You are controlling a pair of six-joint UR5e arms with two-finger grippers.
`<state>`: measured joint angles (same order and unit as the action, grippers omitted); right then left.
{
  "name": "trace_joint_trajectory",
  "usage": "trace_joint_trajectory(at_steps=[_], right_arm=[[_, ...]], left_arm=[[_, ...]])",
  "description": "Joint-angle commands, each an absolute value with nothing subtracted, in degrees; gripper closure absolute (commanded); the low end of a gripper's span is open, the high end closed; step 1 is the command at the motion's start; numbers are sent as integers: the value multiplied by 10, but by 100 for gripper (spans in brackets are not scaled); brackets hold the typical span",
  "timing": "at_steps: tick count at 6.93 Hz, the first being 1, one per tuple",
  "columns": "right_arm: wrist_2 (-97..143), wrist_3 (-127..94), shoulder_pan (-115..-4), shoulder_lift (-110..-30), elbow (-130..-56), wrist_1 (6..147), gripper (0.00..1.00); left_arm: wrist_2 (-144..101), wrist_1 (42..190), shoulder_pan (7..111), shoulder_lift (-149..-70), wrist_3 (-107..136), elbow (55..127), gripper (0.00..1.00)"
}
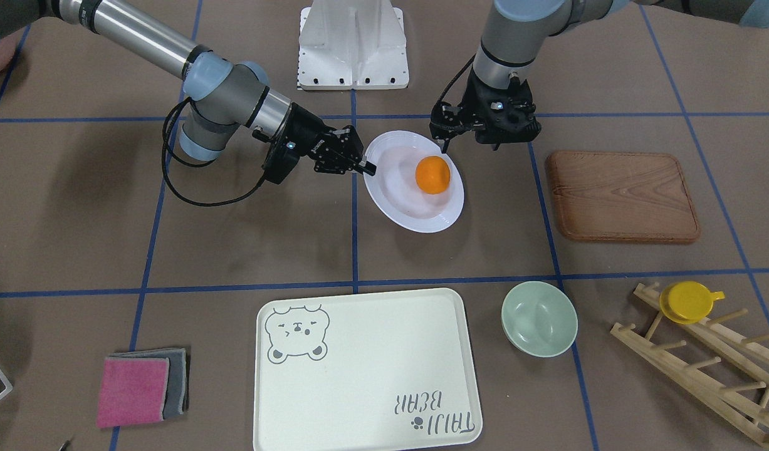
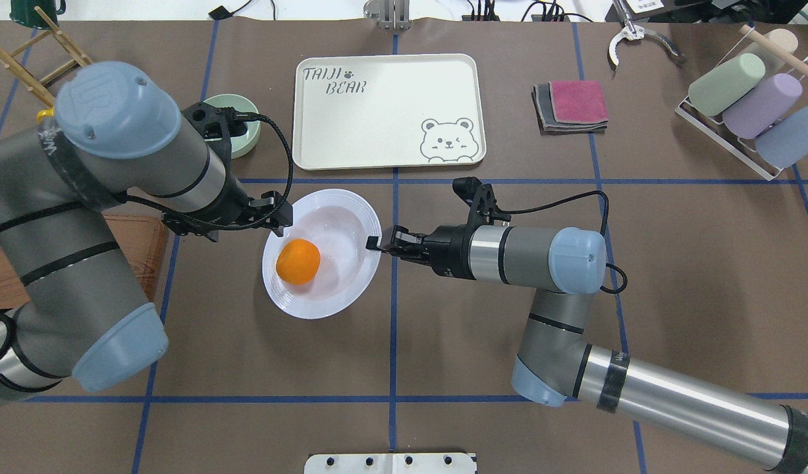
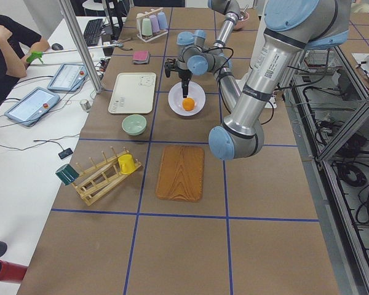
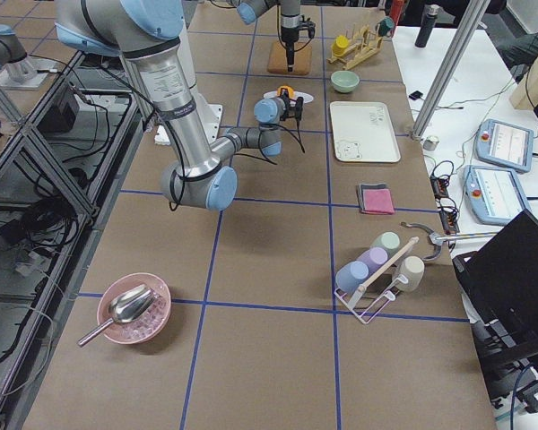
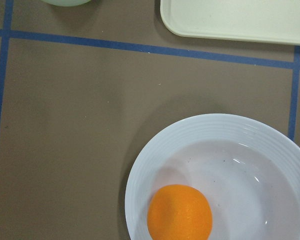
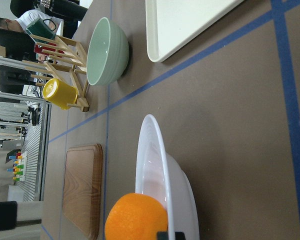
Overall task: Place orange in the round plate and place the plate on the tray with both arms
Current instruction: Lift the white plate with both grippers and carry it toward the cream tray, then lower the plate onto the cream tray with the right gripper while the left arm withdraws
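The tray lies on the far side of the counter, long axis left-right, lettering facing the robot. Near it in the air above the counter is the round plate, the orange inside. The right claw pinches its rim narrowly; the left claw stands wide open.

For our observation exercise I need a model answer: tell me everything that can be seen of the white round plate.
The round plate is white, glossy and ceramic-looking, with a deep centre and a wide ridged rim. It is held tilted above the brown table, apart from the tray. The orange rests inside it, off-centre. The right gripper reaches its rim with its fingertips; they clamp it.
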<state>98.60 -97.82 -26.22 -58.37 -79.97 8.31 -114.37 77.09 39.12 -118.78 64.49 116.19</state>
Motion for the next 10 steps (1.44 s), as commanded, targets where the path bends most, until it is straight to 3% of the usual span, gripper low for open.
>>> trace_joint_trajectory(at_steps=[1, 3, 7, 10], right_arm=[[951, -1032, -290, -584, -810, 76, 100], [881, -1101, -322, -585, -787, 76, 100], [747, -1111, -323, -534, -667, 121, 100], [708, -1111, -323, -531, -664, 173, 100]], left_arm=[[-1144, 742, 433, -1157, 560, 1183, 2], [-1145, 742, 493, -1113, 447, 1180, 2], [-1145, 743, 519, -1109, 407, 1167, 2], [-1145, 743, 519, -1109, 407, 1168, 2]])
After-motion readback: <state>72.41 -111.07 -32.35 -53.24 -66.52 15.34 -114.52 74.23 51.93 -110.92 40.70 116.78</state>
